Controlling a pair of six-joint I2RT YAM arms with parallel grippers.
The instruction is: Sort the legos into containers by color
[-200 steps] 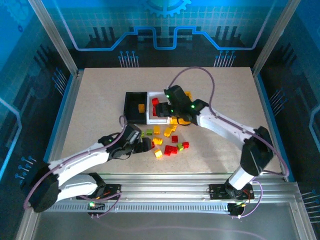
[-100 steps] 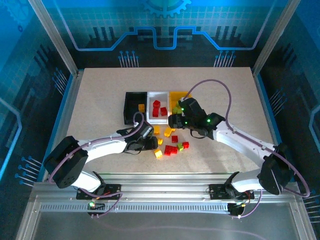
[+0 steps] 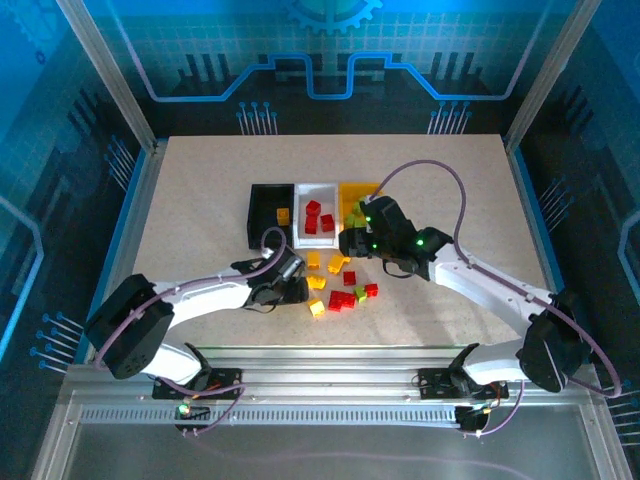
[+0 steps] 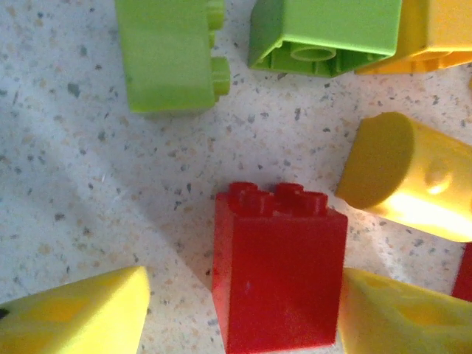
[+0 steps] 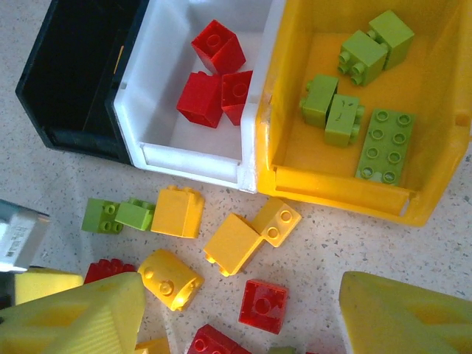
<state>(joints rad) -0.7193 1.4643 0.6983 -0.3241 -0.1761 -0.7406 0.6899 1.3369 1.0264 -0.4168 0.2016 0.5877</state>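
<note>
the left gripper [image 4: 240,317] is seen low over the table [image 4: 88,184], its two yellow fingers [image 4: 74,313] spread apart, with nothing pinched as yet. a red brick [image 4: 279,269] is framed between them. it lies straight ahead of the wrist, with its studs in view of the camera and its long axis laid along the gap, so its shorter width is offered to the closing. it is set much nearer the finger at the picture's right, while open table is left on the other side. an uneven close is therefore to be expected, and the brick may be nudged sideways. just beyond it two green bricks [image 4: 166,55] are found, and a yellow-orange brick [image 4: 409,177] lies near that same finger, where it might be caught. the white bin [image 5: 192,166], in which red bricks [image 5: 217,48] are already kept, stands between the black bin [image 5: 66,81] and the yellow bin [image 5: 339,192], farther up the table than the loose pile. the right gripper [image 5: 243,317], likewise spread and empty, is held over the pile just in front of those bins, and it is judged to stand in the path the left arm would need.
</note>
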